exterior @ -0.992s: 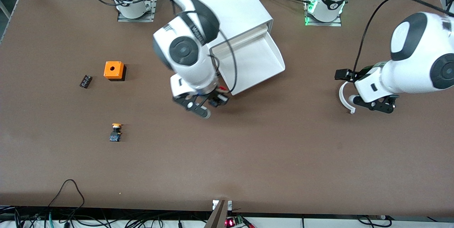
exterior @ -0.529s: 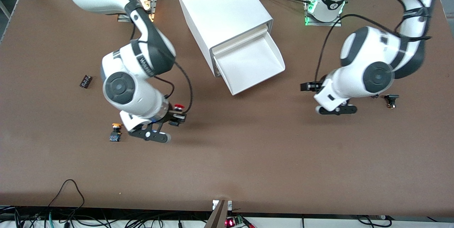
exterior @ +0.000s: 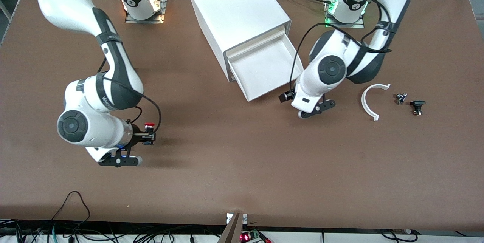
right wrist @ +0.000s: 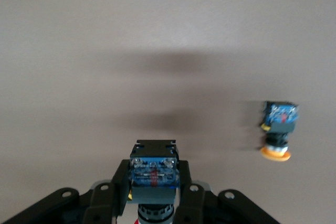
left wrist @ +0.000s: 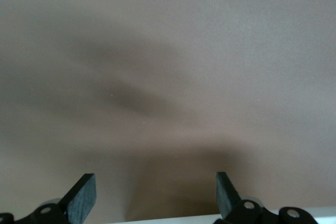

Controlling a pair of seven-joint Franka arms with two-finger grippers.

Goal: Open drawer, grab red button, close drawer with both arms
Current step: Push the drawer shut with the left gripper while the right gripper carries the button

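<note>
The drawer (exterior: 270, 65) is pulled out of the white cabinet (exterior: 234, 8), and its tray shows nothing inside. My right gripper (exterior: 121, 158) hangs over bare table toward the right arm's end. In the right wrist view it (right wrist: 153, 182) is shut on the button (right wrist: 153, 170), whose blue-and-black body points away from the hand. My left gripper (exterior: 314, 109) hovers over the table just off the drawer's front corner. In the left wrist view it (left wrist: 154, 196) is open and empty, with only brown table between the fingertips (left wrist: 81, 198).
The yellow-orange capped button (right wrist: 277, 129) lies on the table close to my right gripper; the right arm hides it in the front view. A white curved piece (exterior: 372, 101) and two small dark parts (exterior: 400, 98) (exterior: 417, 106) lie toward the left arm's end.
My right arm has swung away from the drawer with the button, toward its own end and nearer the front camera. My left arm has swung in to the drawer's front corner.
</note>
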